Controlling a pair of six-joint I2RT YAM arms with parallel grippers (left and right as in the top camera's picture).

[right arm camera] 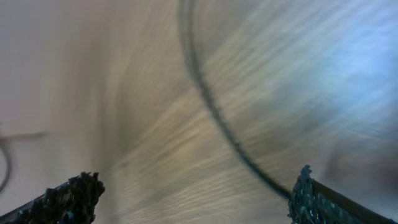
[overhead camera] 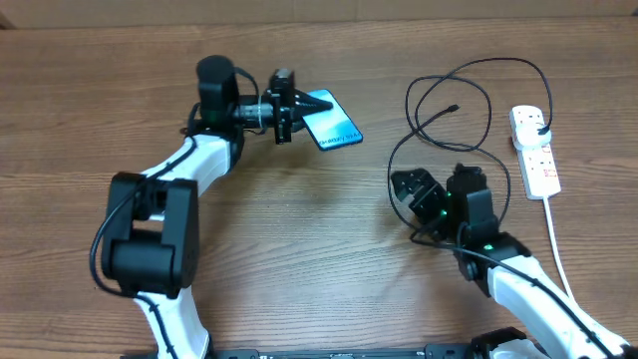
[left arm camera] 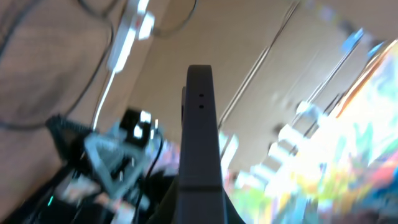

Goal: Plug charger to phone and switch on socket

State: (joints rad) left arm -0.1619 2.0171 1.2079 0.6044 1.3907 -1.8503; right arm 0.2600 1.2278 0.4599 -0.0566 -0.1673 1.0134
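slim rectangular phone w/ black frame & light-blue screen is gripped at one end by the l. gripper, clenched on it, at upper centre of the brown wood-grain table. long thin black charger cable is looped betw. phone & small white power strip w/ red-marked switches at far right. r. gripper is spread wide, nothing grasped, just below the loops; a blurred cable stretch is seen betw. its fingers.

one phone, one thin black cable, one white power strip with one thick white cord, all at one wooden table. two robot arms, and two grippers: one left gripper, one right gripper.
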